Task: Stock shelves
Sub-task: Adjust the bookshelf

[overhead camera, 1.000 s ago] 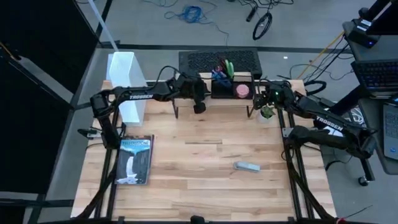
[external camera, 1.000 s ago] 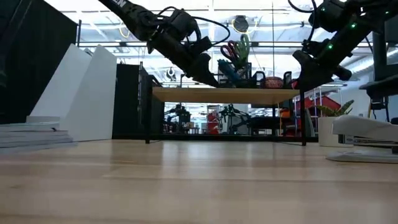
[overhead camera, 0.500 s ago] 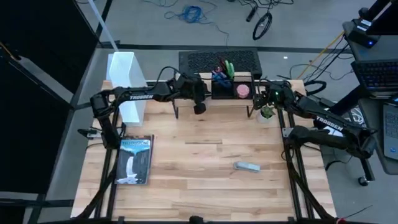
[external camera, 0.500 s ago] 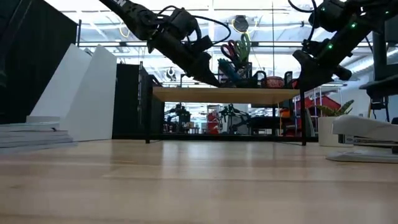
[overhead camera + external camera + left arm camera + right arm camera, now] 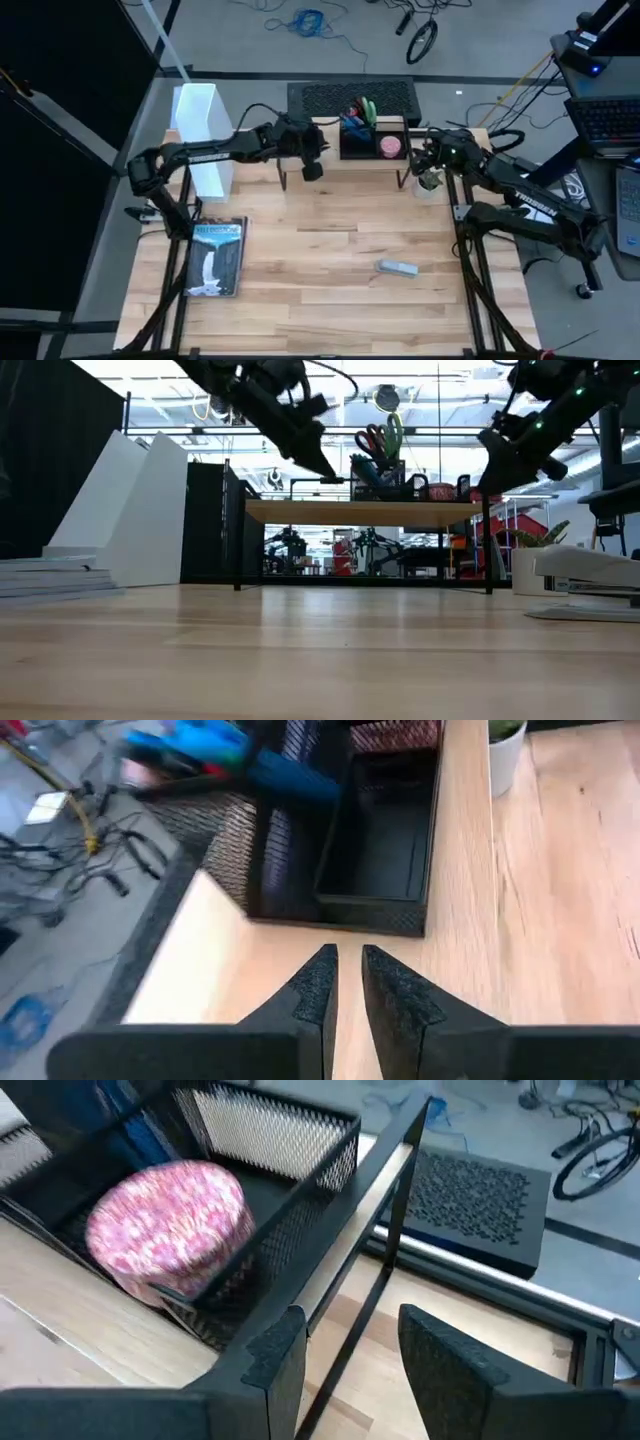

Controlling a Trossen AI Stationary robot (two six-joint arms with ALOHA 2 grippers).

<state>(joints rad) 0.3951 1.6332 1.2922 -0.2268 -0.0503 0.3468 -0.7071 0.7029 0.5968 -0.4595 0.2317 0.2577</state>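
Observation:
The shelves are a low light-wood riser on thin black legs at the table's far middle. A black mesh organizer with scissors, pens and a pink round thing stands on its top. My left gripper hovers over the left part of the riser's top, just short of the organizer, open by a narrow gap and holding nothing. My right gripper hangs open above the riser's right end, and the black frame bar shows between its fingers.
A tall white file box stands at the far left. A book lies at the near left and a stapler at the near right. A small potted plant sits beside the riser's right legs. The table's middle is bare wood.
My left gripper has drawn back from the organizer's left end, going up and toward the table's left edge. The organizer stays on the riser's top. My right gripper has risen a little at the riser's right end.

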